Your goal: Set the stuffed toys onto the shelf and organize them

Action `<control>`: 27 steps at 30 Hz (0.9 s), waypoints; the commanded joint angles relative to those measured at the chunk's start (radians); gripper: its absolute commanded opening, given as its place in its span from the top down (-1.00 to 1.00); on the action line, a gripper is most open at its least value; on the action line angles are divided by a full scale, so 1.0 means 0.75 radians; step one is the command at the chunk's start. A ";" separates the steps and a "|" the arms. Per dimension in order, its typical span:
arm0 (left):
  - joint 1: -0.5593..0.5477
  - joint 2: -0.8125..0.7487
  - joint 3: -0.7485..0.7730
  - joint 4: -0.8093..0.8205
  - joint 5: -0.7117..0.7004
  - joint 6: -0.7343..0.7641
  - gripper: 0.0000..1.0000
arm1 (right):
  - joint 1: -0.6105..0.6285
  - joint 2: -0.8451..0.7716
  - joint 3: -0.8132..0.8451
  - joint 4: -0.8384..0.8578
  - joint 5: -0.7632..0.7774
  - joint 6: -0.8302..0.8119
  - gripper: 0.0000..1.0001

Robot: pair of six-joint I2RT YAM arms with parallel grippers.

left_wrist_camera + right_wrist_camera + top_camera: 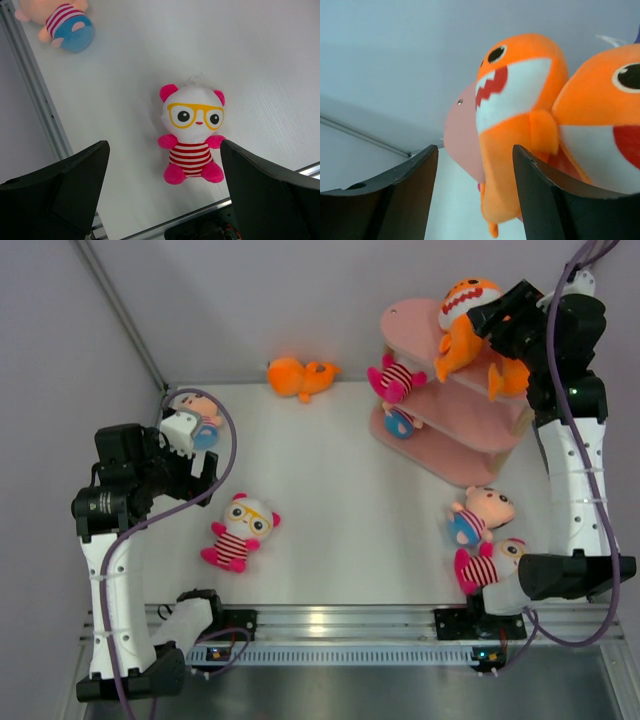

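Item: orange shark (462,325), upper right of the overhead view, upright at the edge of the top board of the shelf (410,315), a second shark (505,378) just beside it. Right tool (503,318) alongside, jaws parted, gripping nothing I can see. I'd back it straight out so neither shark topples. Left tool (164,145) is spread wide above the bespectacled doll (192,125), lower left of the tabletop (340,500).
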 commanded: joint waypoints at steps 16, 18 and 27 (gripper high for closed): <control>-0.002 -0.005 0.003 0.020 0.022 -0.011 -0.96 | 0.307 0.322 0.538 -0.093 0.666 -0.967 -0.38; -0.004 -0.005 0.001 0.018 0.022 -0.011 -0.96 | 0.311 0.373 0.548 -0.054 0.707 -1.024 -0.40; -0.004 0.001 -0.005 0.020 0.007 -0.013 -0.96 | 0.313 0.492 0.544 -0.001 1.026 -1.004 -0.34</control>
